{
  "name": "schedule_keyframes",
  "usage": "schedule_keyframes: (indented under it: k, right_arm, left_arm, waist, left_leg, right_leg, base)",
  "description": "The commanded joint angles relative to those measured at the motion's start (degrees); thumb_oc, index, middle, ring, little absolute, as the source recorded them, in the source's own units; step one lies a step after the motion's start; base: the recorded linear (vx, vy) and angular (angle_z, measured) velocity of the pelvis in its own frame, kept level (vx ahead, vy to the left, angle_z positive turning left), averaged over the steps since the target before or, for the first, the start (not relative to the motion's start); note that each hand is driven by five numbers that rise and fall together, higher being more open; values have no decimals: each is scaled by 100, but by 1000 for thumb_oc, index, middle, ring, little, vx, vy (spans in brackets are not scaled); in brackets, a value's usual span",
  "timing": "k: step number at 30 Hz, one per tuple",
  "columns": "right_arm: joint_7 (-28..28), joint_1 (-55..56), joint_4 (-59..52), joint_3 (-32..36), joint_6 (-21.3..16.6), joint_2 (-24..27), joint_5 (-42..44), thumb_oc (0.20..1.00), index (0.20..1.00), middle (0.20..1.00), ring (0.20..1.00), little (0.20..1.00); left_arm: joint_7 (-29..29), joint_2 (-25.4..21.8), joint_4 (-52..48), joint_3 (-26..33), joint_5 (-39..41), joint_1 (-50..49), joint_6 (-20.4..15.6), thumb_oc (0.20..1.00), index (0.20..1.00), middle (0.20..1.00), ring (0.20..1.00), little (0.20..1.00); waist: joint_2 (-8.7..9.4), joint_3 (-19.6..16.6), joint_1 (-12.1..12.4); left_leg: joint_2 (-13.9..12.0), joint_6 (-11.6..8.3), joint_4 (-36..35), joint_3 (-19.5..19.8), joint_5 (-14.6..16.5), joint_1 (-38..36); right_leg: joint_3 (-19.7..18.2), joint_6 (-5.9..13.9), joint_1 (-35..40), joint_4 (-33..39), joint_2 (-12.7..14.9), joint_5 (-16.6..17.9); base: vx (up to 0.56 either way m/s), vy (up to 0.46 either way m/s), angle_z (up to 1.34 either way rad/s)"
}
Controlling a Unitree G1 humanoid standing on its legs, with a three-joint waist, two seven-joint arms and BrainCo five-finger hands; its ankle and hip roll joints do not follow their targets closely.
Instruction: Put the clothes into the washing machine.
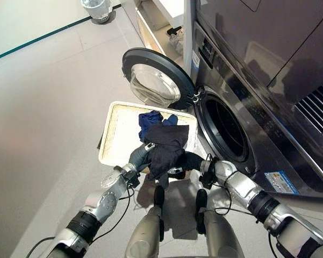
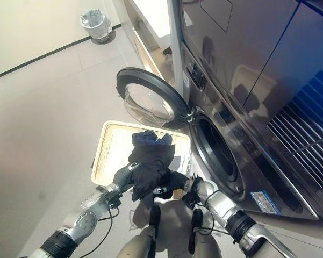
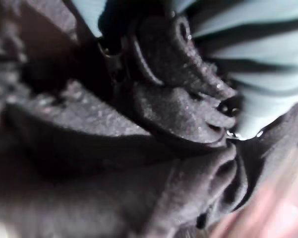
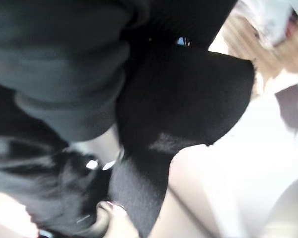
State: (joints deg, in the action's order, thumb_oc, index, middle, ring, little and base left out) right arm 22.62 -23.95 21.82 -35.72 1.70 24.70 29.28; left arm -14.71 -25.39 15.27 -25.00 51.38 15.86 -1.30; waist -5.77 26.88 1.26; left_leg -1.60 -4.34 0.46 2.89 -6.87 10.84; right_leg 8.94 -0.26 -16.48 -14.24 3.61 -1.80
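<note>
Your robot's left arm (image 1: 105,201) and right arm (image 1: 242,188) are cased in rounded silver-grey shells with a dull metallic sheen. On each arm a black ribbed collar breaks the shells farther back along the limb. Toward the wrists the silver gives way to the dark covers of the left hand (image 1: 138,157) and right hand (image 1: 189,161).

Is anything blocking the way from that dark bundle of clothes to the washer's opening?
Nothing visible does. The door is swung wide open, the drum opening looks clear, and the dark clothes hang above the basket beside it.
</note>
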Motion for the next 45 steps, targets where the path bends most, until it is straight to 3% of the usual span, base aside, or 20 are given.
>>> schedule_keyframes:
  k: [1,2,8,12,14,17,25,29,32,33,35,37,38,39,40,41,42,43,44,45]
  right_arm:
    - [-245,79,-396,59,-166,-597,923,200,200,200,200,200]
    - [-462,218,-271,247,-237,-695,1233,200,200,200,200,200]
    - [-981,291,220,603,-479,-793,1967,200,200,200,200,200]
    - [-1388,-121,965,811,-494,-838,2021,200,200,200,200,200]
    - [-1385,-207,1099,864,-465,-821,2013,200,200,200,200,200]
    - [-1304,-666,1911,1189,-390,-722,2108,200,200,200,200,200]
    - [-1700,-1591,2542,1857,-504,-691,3027,200,200,200,200,200]
    - [-2714,-2406,2397,2611,-1619,-526,4112,200,200,200,200,200]
    - [-3343,-2987,2296,3190,-2978,-186,4446,200,200,200,200,200]
    - [-3415,-3035,2290,3235,-3148,-148,4465,200,200,200,200,200]
    - [-4053,-3409,2128,3731,-4492,269,4760,200,200,200,200,200]
    - [-4180,-3562,2022,3940,-5035,466,5037,200,200,200,200,200]
    - [-4476,-3740,1871,4277,-6196,817,4981,200,200,200,200,200]
    - [-4705,-3768,1858,4316,-6434,891,4722,200,200,200,200,200]
    - [-5736,-3941,1877,4438,-7134,1251,3588,200,200,200,200,200]
    - [-6329,-4020,1977,4533,-7481,1596,2798,200,200,200,200,200]
    - [-7669,-4157,1859,4583,-7299,1925,1224,200,200,200,200,200]
    - [-11304,-4213,879,4438,-5799,1976,-2803,200,200,200,200,200]
    - [-11512,-4158,169,4311,-4809,2231,-3598,407,407,407,407,407]
    - [-11512,-4142,77,4289,-4682,2251,-3638,580,580,580,580,580]
  left_arm:
    - [843,183,-199,102,-649,199,-447,1000,1000,1000,1000,1000]
    - [1382,184,-68,161,-968,123,-488,1000,1000,1000,1000,1000]
    - [2517,145,412,191,-1544,39,-680,1000,1000,1000,1000,1000]
    - [3729,255,1276,271,-2344,150,-1001,1000,1000,1000,1000,1000]
    - [3905,278,1435,286,-2412,173,-1093,1000,1000,1000,1000,1000]
    - [4924,543,2206,630,-2440,364,-1661,1000,1000,1000,1000,1000]
    - [5294,914,2778,1095,-2103,675,-1938,1000,1000,1000,1000,1000]
    - [5223,1135,2765,1008,-2308,433,-2039,1000,1000,1000,1000,1000]
    - [5004,1269,2671,873,-2336,197,-2343,1000,1000,1000,1000,1000]
    - [4969,1268,2664,857,-2329,182,-2373,1000,1000,1000,1000,1000]
    - [4686,1269,2584,751,-2297,26,-2603,1000,1000,1000,1000,1000]
    - [4586,1251,2554,742,-2255,-33,-2676,1000,1000,1000,1000,1000]
    - [4415,1172,2465,725,-2161,-150,-2770,1000,1000,1000,1000,1000]
    - [4387,1128,2443,690,-2101,-150,-2775,1000,1000,1000,1000,1000]
    - [4362,1000,2347,653,-1962,-143,-2682,1000,1000,1000,1000,1000]
    - [4306,941,2306,672,-1844,-182,-2611,1000,1000,1000,1000,1000]
    - [4226,918,2273,677,-1714,-199,-2551,1000,1000,1000,1000,1000]
    - [4106,915,2266,703,-1636,-219,-2494,1000,1000,1000,1000,1000]
    - [4024,872,2185,803,-1578,-219,-2369,1000,1000,1000,1000,1000]
    - [4008,873,2168,828,-1577,-210,-2352,1000,1000,1000,1000,1000]
  waist:
    - [352,127,-100]
    - [319,208,-120]
    - [198,292,-99]
    - [62,292,-81]
    - [34,292,-73]
    - [-148,292,-17]
    - [-579,292,128]
    - [-812,292,136]
    - [-930,292,138]
    - [-941,292,143]
    - [-1008,292,136]
    - [-1032,292,145]
    - [-1027,292,114]
    - [-1025,292,124]
    - [-1023,292,136]
    - [-1003,292,99]
    - [-1000,292,83]
    - [-986,292,48]
    - [-977,292,10]
    - [-987,292,13]
  left_leg:
    - [473,154,203,-443,362,-107]
    - [475,162,187,-461,327,-45]
    - [463,164,135,-433,199,368]
    - [463,127,198,-464,149,741]
    - [462,118,213,-472,133,810]
    - [445,62,302,-486,44,1198]
    - [359,-49,721,-532,-89,2101]
    - [340,-57,919,-616,-2,2371]
    - [313,-48,942,-677,14,2539]
    - [307,-49,950,-686,16,2552]
    - [312,-39,1005,-678,62,2625]
    - [303,-35,1015,-677,81,2661]
    - [320,-8,1015,-640,103,2710]
    - [329,2,1026,-628,116,2722]
    - [334,28,1038,-603,74,2786]
    - [359,40,1090,-571,135,2778]
    - [383,54,1157,-542,162,2798]
    - [450,61,1253,-525,268,2789]
    - [398,42,1312,-514,191,2887]
    - [382,43,1316,-517,143,2932]
  right_leg:
    - [-116,407,503,795,99,321]
    - [-122,407,403,754,100,330]
    - [-140,411,-135,544,96,331]
    - [-137,363,-556,352,79,278]
    - [-137,354,-632,315,76,270]
    - [-151,297,-1069,10,43,149]
    - [-106,184,-2191,-1196,17,-306]
    - [-184,119,-2593,-1622,-3,-568]
    - [-261,97,-2796,-1755,-54,-651]
    - [-271,96,-2814,-1771,-55,-657]
    - [-329,101,-2890,-1859,-70,-702]
    - [-350,104,-2923,-1859,-90,-701]
    - [-370,108,-2965,-1863,-116,-709]
    - [-370,108,-2980,-1876,-117,-716]
    - [-351,101,-3040,-1841,-131,-617]
    - [-379,109,-3054,-1890,-128,-657]
    - [-390,110,-3101,-1954,-110,-665]
    - [-413,121,-3123,-2089,-41,-796]
    - [-424,125,-3233,-2030,-64,-618]
    - [-422,120,-3276,-2007,-77,-545]
  base:
    - [-39,13,-5]
    - [-41,14,-7]
    - [-5,-8,-13]
    - [40,-5,-17]
    - [35,-8,-17]
    - [71,-47,-8]
    - [66,-61,0]
    - [82,1,5]
    - [7,12,-7]
    - [33,6,-11]
    - [35,9,-11]
    - [5,-18,-8]
    - [-9,-49,-3]
    - [-43,-76,5]
    - [-7,-47,7]
    - [4,-39,7]
    - [71,-16,7]
    - [22,38,6]
    - [-8,48,2]
    - [-40,85,-6]
